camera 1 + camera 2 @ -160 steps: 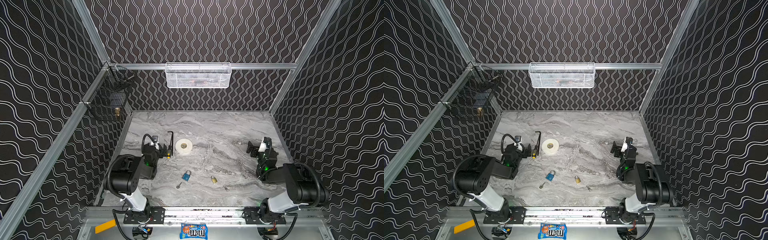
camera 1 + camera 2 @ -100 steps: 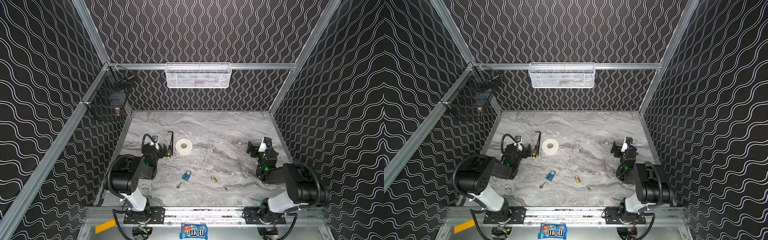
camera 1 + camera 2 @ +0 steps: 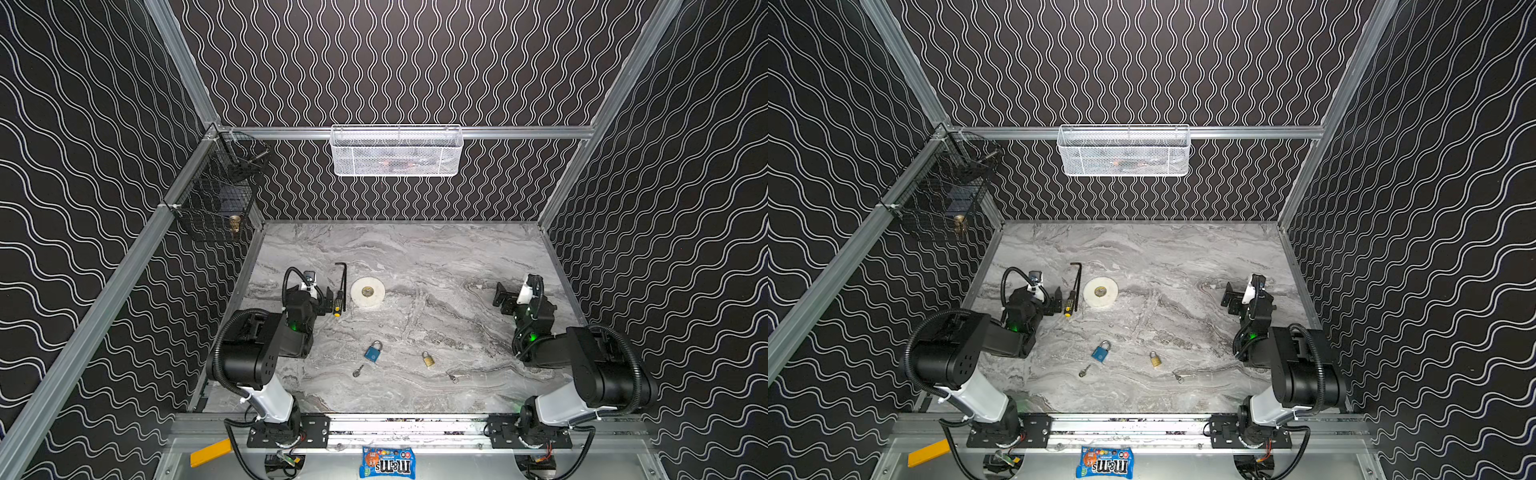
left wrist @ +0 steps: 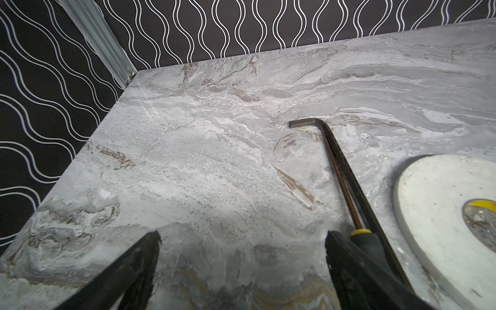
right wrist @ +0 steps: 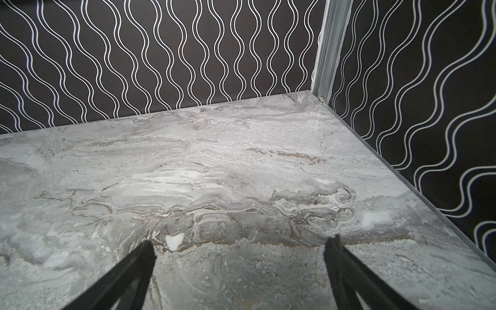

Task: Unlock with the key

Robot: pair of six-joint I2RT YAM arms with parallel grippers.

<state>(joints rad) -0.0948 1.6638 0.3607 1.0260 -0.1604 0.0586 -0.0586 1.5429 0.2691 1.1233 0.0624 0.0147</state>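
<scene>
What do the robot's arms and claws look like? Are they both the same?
Nearly twins. The left arm and right arm are chunky black with rounded joints, a white lower part, a ribbed black hose looping over each, and a small green light. The left claw and right claw have thin black pointed fingers.

Grey marbled surface [image 3: 436,257], flat. Toward the left side: black hex key [image 3: 343,282] with screwdriver [image 3: 338,305] lying alongside; white tape roll [image 3: 358,297] flat just beside them. Nearer the front, middle: blue padlock [image 3: 372,353], key [image 3: 358,370] near it, not touching. Further right: brass padlock [image 3: 428,360], ringed key [image 3: 452,377] near it, apart.
</scene>
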